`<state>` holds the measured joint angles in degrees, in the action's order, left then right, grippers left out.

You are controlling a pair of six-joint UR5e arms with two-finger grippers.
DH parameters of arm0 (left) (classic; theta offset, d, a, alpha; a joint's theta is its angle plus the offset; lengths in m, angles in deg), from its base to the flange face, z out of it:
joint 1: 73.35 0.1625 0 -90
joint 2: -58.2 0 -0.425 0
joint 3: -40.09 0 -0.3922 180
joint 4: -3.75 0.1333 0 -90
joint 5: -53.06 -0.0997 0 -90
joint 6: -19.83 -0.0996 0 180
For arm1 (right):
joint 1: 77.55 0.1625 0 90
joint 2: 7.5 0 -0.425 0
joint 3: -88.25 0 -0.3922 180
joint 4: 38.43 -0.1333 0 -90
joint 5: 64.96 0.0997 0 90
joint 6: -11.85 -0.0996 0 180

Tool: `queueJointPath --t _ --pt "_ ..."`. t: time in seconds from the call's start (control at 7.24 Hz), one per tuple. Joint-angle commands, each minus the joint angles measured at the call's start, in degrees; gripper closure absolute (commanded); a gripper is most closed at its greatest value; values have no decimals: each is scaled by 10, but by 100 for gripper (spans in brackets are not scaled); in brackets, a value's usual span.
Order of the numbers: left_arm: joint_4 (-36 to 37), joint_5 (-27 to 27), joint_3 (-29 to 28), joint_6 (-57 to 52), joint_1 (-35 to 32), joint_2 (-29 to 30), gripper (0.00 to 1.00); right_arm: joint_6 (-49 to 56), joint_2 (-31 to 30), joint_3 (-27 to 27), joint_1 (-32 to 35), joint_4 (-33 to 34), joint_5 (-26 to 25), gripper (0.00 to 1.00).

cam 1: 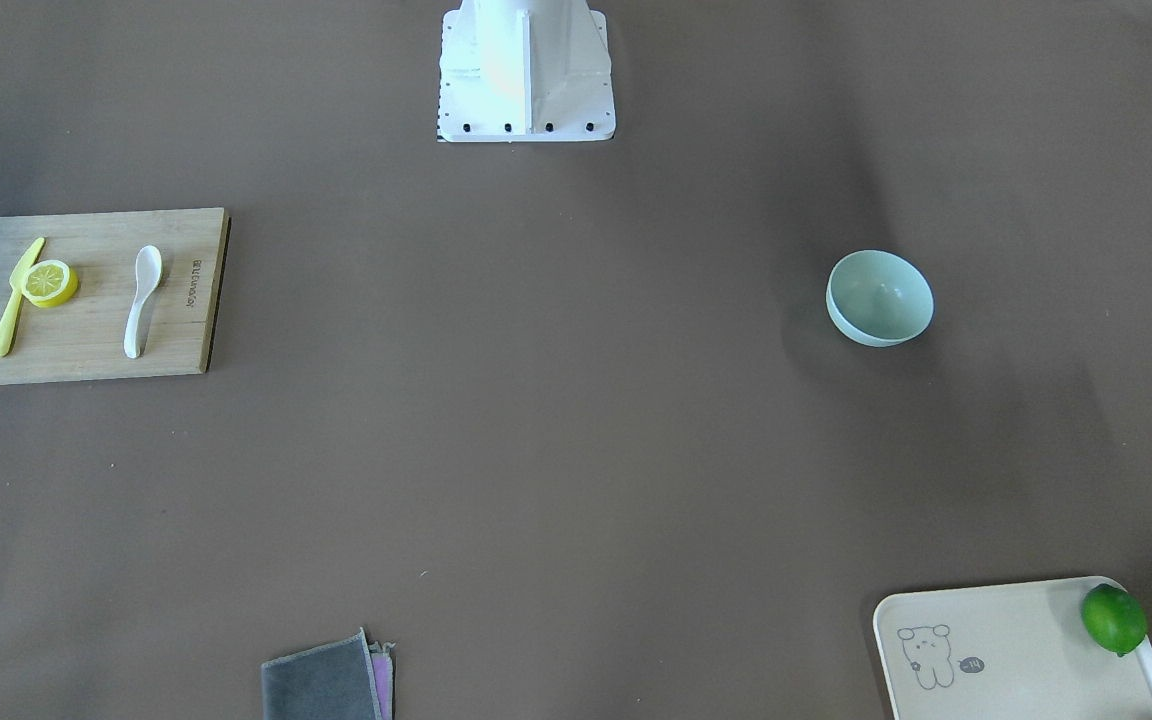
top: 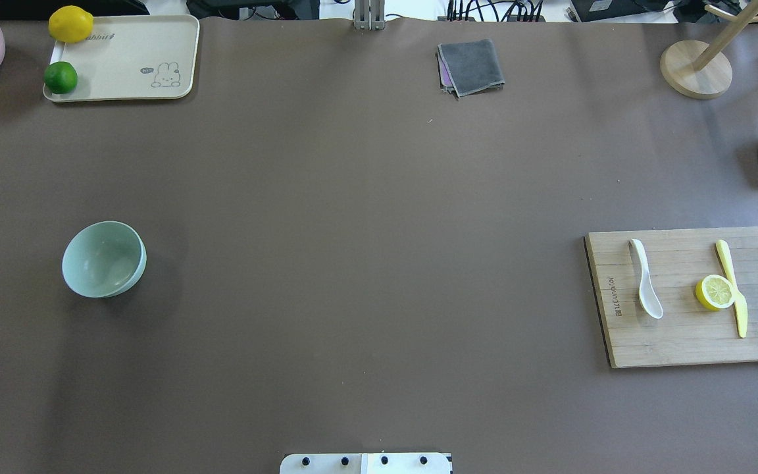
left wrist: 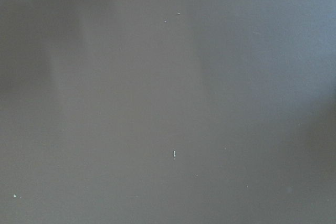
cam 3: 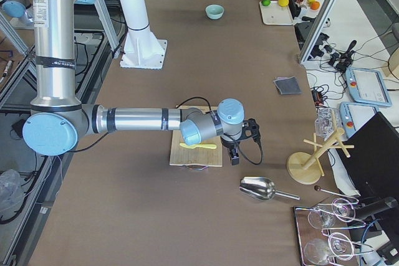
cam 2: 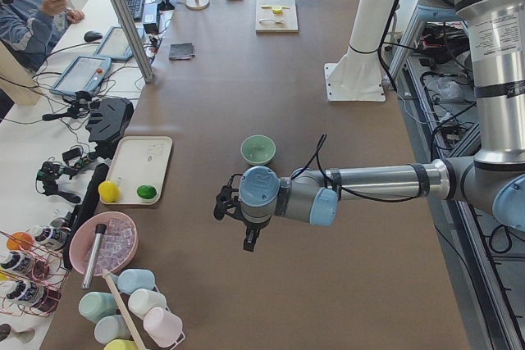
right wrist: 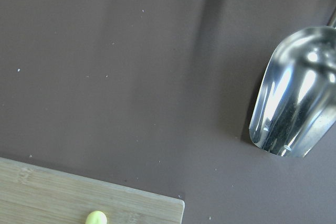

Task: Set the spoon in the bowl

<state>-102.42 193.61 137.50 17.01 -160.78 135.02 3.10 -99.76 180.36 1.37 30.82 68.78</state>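
Spoon point(top: 645, 286) flat on the board point(top: 682, 342), bowl point(top: 104, 259) well apart across the table point(top: 379, 263), so we want the right gripper point(cam 3: 234, 156) square across the thick handle, though its finger spread, like that of the left gripper point(cam 2: 248, 239), we cannot tell.

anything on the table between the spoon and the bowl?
Nothing. In the overhead view, past the edge of the cutting board under the spoon, only bare brown table runs to the bowl.
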Motion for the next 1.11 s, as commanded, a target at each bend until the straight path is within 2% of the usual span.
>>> queueJointPath --t 0.0,0.28,0.55,0.97 --pt "11 -1 7 2 2 4 2 2 -5 -4 1 0 5 0" --pt "155 -3 51 -6 5 40 2 2 0 -4 12 1 7 0" --pt "173 -53 59 -7 6 41 2 2 4 -1 32 10 7 0" --pt "173 -57 56 -6 7 39 2 3 10 3 43 43 6 0"
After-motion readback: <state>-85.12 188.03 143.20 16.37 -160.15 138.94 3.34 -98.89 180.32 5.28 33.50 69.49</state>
